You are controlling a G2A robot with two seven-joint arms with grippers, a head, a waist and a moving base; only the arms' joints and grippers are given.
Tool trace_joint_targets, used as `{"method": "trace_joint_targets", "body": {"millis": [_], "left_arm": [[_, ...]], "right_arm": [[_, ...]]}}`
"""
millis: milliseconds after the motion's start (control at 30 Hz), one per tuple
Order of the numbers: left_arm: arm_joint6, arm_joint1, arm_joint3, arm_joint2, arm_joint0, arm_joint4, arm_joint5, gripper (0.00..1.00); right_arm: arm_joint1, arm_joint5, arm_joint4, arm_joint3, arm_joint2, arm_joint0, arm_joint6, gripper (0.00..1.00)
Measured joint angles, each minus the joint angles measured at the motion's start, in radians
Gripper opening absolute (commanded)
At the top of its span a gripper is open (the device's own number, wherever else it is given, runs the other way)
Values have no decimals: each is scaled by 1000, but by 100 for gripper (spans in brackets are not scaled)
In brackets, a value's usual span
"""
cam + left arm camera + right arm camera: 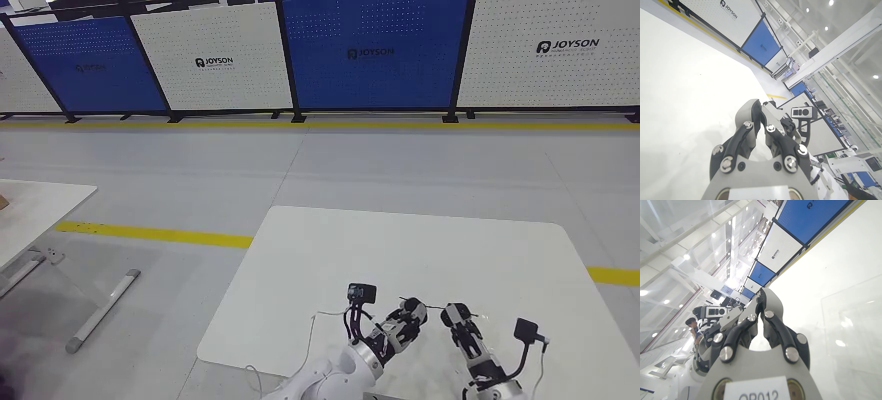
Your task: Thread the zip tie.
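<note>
While well above the table, left gripper and right gripper both have fingers pressed together; the thin strip between them is probably the zip tie.

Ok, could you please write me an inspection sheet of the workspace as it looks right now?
Surface: white table, no marks seen from above.
Job's things: a thin dark strand, probably the zip tie, runs between the two gripper tips; too thin to tell whether it is threaded.
Clutter: a clear plastic sheet on the table by the right gripper.
Grippers: left gripper and right gripper are both shut, tips close together by the table's near edge; whether either pinches the strand cannot be told.
Cables: white cable trails over the table's near left edge.
Surroundings: blue and white pegboard panels, yellow floor line, second white table to the left.
</note>
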Motion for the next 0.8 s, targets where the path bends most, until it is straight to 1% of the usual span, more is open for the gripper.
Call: {"method": "trace_joint_targets", "body": {"millis": [33,133,300,400,533,733,800], "left_arm": [[3,0,0,1,0,2,1,16],[10,-2,4,7,-2,8,7,20],[12,-5,10,14,-7,18,20,19],[13,-5,10,16,-8,26,24,15],[15,-6,10,18,-9,34,30,14],[8,-9,13,23,-16,39,40,18],[7,-10,14,24,-19,37,42,17]], "right_arm": [[0,0,0,0,0,0,0,0],[0,0,0,0,1,-1,-3,0],[-1,-2,-5,-1,3,-4,-10,0],[-1,-2,-8,-2,4,-5,-14,0],[-1,-2,-15,-5,3,-7,-16,0],[-2,-1,-35,-13,-2,-11,-22,0],[-2,0,-40,-15,-4,-12,-23,0]]}}
